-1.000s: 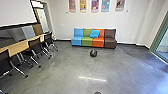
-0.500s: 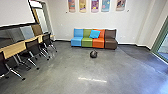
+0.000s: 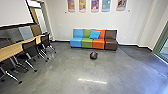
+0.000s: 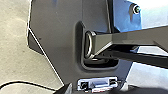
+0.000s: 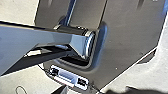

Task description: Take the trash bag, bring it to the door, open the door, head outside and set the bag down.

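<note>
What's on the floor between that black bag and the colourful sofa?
Nothing that I can see: the head view shows just a bare strip of grey floor between the black trash bag and the four-coloured sofa.
</note>
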Controlling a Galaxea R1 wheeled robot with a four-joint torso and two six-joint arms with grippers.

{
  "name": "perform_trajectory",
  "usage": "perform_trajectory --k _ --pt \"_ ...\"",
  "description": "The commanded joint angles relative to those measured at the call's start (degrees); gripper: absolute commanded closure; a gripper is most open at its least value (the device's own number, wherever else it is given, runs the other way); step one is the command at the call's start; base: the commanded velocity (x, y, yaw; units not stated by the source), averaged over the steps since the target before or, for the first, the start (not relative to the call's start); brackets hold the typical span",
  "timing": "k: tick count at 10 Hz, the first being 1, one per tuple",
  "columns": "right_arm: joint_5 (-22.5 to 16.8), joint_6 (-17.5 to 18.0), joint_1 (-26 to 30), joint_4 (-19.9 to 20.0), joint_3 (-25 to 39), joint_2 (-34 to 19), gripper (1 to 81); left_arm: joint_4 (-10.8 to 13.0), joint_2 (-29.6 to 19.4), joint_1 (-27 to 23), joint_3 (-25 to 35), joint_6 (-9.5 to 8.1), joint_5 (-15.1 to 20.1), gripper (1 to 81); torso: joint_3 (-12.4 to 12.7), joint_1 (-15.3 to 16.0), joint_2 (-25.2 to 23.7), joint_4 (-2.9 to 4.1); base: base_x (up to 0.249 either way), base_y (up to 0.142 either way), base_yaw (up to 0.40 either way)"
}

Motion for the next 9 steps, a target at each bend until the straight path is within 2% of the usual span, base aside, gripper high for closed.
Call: perform_trajectory --k 1,9 --pt "-4.15 -0.34 1.68 -0.4 0.14 -0.02 1.0 0.43 -0.02 -1.04 0.36 0.19 4.1 1.0 0.0 0.0 0.0 0.0 0.191 0.0 0.0" --pt "-4.15 -0.34 1.68 -0.14 0.14 -0.02 1.0 0.78 0.24 -1.04 0.36 0.2 4.1 1.0 0.0 0.0 0.0 0.0 0.19 0.0 0.0"
